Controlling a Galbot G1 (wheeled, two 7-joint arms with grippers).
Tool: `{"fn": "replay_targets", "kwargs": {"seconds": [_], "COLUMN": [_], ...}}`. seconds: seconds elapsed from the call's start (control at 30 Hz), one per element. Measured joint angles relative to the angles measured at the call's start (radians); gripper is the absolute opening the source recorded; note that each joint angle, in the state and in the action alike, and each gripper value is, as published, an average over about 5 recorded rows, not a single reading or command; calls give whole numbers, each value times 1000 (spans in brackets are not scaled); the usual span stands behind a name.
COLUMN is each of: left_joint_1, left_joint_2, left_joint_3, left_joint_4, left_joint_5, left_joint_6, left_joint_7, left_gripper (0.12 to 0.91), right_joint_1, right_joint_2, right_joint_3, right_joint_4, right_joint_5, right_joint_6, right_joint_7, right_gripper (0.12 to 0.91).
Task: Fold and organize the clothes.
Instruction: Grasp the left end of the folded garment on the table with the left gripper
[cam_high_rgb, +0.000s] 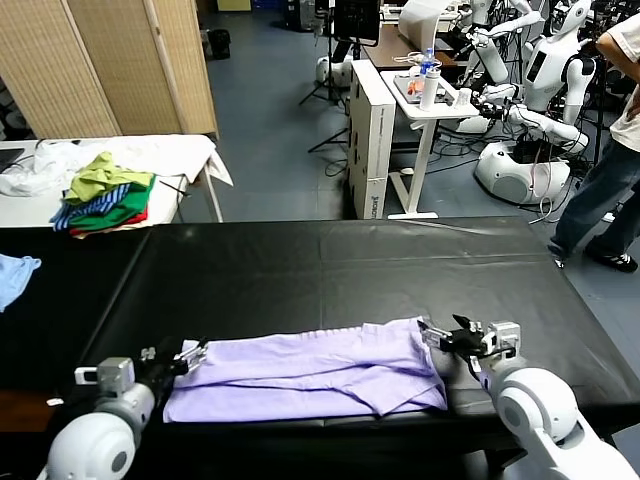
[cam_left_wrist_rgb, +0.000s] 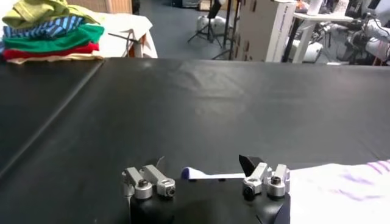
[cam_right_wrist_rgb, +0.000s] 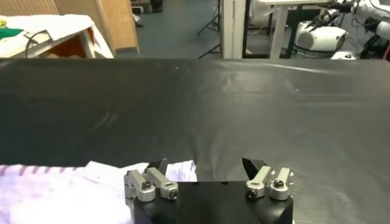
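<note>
The clothes are one pale lavender T-shirt (cam_high_rgb: 310, 372), lying as a long folded strip along the front of the black table (cam_high_rgb: 330, 265). My left gripper (cam_high_rgb: 192, 352) stands open at the shirt's left end. In the left wrist view the left gripper (cam_left_wrist_rgb: 204, 167) has a thin corner of the T-shirt (cam_left_wrist_rgb: 201, 175) lying loose between its spread fingers, and more fabric with purple print (cam_left_wrist_rgb: 347, 189) shows to one side. My right gripper (cam_high_rgb: 432, 333) is open at the shirt's right end. In the right wrist view the right gripper (cam_right_wrist_rgb: 206, 165) holds nothing, and the T-shirt (cam_right_wrist_rgb: 73, 192) lies beside one finger.
A heap of green, striped and red garments (cam_high_rgb: 105, 195) sits on a white table at the back left. A light blue garment (cam_high_rgb: 15, 272) lies at the far left edge. Beyond the table stand a white cart (cam_high_rgb: 425, 95), other robots (cam_high_rgb: 530, 120) and a person (cam_high_rgb: 615, 150).
</note>
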Motion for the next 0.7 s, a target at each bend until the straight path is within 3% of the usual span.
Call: {"fn": "replay_targets", "kwargs": {"seconds": [0.1,0.27,0.37,0.5,0.7], "left_joint_1": [-2,-2,-4,-5,-8], "left_joint_2": [0,-3,-5,-11,-22], "left_joint_3": [1,4,5,6,10], "left_joint_4": [8,17,29,50,65], "left_joint_5": [-1,-2,-2,-2,3], "left_joint_6": [0,0,0,1,-7], "left_joint_7": [2,8,15,24,28], "left_gripper": [907,903,865,733,401], "right_joint_1": [12,25,27,24,10], "right_joint_2": [21,48,57,65,81], "right_joint_3": [-19,-44,-50,-50,-39], "right_joint_4": [-25,-55,-64,-68,-68], "right_joint_5": [-17,-36,-41,-49,-76], "right_joint_6": [6,9,11,14,31], "right_joint_7": [0,-2,-2,-3,-6], "right_gripper": [838,661,583,471,189]}}
